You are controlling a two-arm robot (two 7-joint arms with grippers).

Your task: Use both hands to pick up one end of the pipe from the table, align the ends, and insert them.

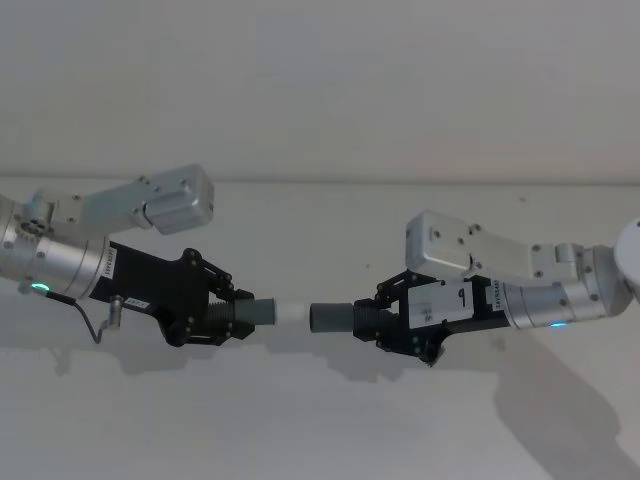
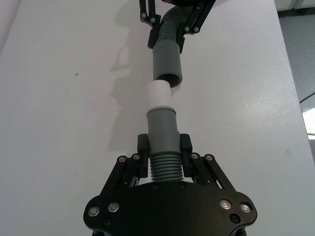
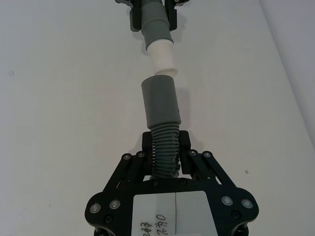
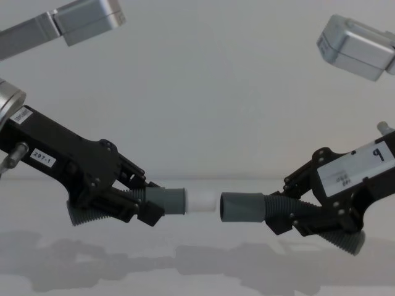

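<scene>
Each claw is clamped on its pipe piece, left claw [image 4: 145, 203] and right claw [image 4: 281, 216], white tip [image 4: 201, 201] just short of the plain cuff [image 4: 241, 208]

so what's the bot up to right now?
Joining two pipe pieces in the air above the table. The left gripper is shut on the piece with the white tip; the right gripper is shut on the piece with the plain grey cuff. The ends face each other, roughly lined up, with a small gap between them. Nothing is inserted yet.

White-tipped pipe piece [image 4: 165, 200], plain grey-cuffed piece [image 4: 242, 208], ends facing, just apart
</scene>
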